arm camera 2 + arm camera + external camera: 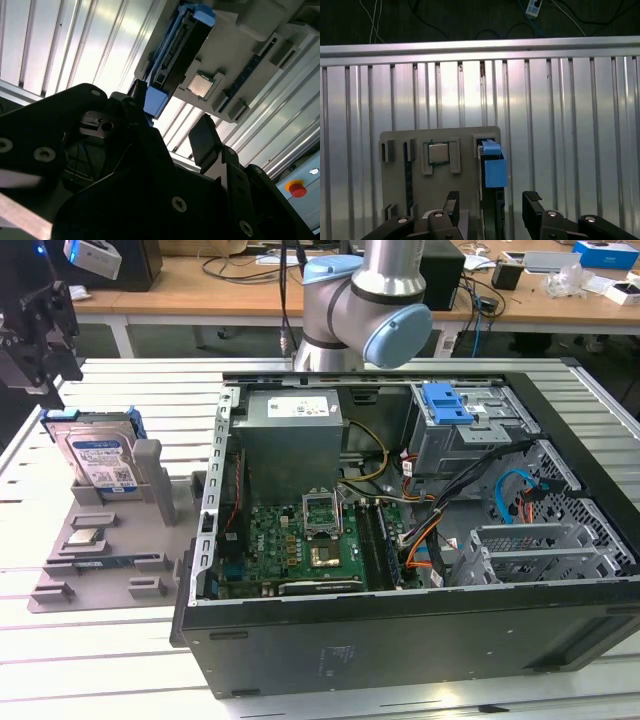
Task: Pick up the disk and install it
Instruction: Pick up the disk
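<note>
end effector (491, 205): open wide, empty; fingers (532, 202) apart, hovering above the disk, no contact
disk (100, 455): upright on edge in a slot of the grey fixture (100, 585), on the desk (100, 660) at the exterior view's left, outside the computer case (400, 650); blue carrier end uppermost
step: approach for pickup, judged early — nothing gripped yet
grasp tip: probably best centred over the thin top edge, one finger per flat face, squared to the slot; straight vertical line to avoid binding in the slot
edges: grey post (148, 465) just beside the disk on the case side; CPU chip (438, 152) in its own pocket nearby on the fixture — worth keeping clear of both
open room: free air above the fixture; case wall near, toward the exterior view's right; drive cage with blue bracket (447, 403) at the case's far corner, well apart from the disk
</note>
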{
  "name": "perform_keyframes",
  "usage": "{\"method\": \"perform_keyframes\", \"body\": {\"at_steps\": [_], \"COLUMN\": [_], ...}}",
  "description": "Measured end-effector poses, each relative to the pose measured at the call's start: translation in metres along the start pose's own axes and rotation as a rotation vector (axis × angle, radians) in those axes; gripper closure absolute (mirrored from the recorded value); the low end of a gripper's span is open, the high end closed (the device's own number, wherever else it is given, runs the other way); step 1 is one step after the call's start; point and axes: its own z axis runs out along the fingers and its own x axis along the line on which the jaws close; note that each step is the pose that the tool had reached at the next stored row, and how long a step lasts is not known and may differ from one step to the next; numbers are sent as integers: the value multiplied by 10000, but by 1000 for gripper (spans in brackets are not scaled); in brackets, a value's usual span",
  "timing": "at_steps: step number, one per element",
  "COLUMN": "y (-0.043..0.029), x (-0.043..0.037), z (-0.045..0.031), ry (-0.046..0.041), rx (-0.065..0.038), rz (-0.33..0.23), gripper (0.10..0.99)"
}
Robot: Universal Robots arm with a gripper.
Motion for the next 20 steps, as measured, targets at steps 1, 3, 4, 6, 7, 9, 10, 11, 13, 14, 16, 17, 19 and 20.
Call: {"method": "perform_keyframes", "body": {"at_steps": [1,3,4,6,7,9,10,11,13,14,16,17,19,20], "y": [0,-2,-3,-2,-1,0,0,-1,-1,-1,-2,-2,-3,-4], "x": [-3,-8,-9,-9,-10,-10,-10,-10,-10,-10,-10,-10,-10,-10], "z": [14,55,67,93,107,128,135,144,159,174,190,195,215,229], "ry": [14,32,34,36,36,35,35,36,36,36,35,36,35,36], "rx": [-3,-2,-2,-2,-2,-2,-2,-2,-2,-2,-1,-2,-1,-2], "rz": [-49,-222,-267,-295,-296,-295,-295,-296,-295,-296,-295,-296,-295,-296], "gripper": [471,471,471,471,471,471,471,471,471,471,471,471,471,471]}}
